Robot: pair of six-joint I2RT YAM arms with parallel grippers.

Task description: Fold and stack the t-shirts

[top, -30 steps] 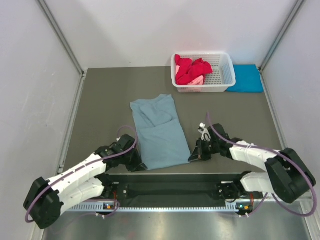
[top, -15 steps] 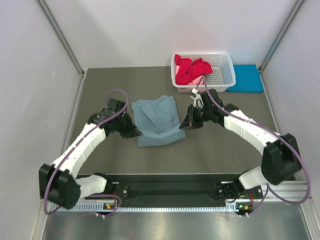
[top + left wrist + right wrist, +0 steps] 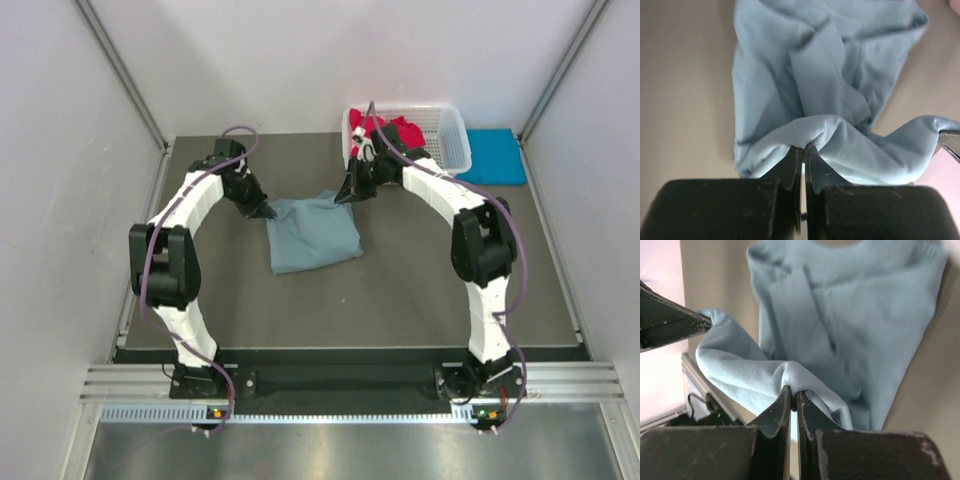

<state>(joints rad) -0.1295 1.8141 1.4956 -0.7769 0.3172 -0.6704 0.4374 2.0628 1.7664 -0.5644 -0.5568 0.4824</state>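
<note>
Dusty grey-blue cloth t-shirt (image 3: 312, 240) lies doubled over near the middle of the dark grey table (image 3: 430, 280), its far edge raised at both ends. White plastic lattice basket (image 3: 452, 150) stands at two o'clock from it, holding crumpled red shirts (image 3: 405, 128). Folded turquoise shirt (image 3: 497, 158) lies at the basket's three o'clock, just beside it. Left gripper (image 3: 268, 211) is clamped on the t-shirt's far-left corner, right gripper (image 3: 346, 196) on its far-right corner.

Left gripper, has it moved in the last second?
Yes. The left gripper, shut on the grey-blue t-shirt, moved away from the table's near edge toward the basket's end.
</note>
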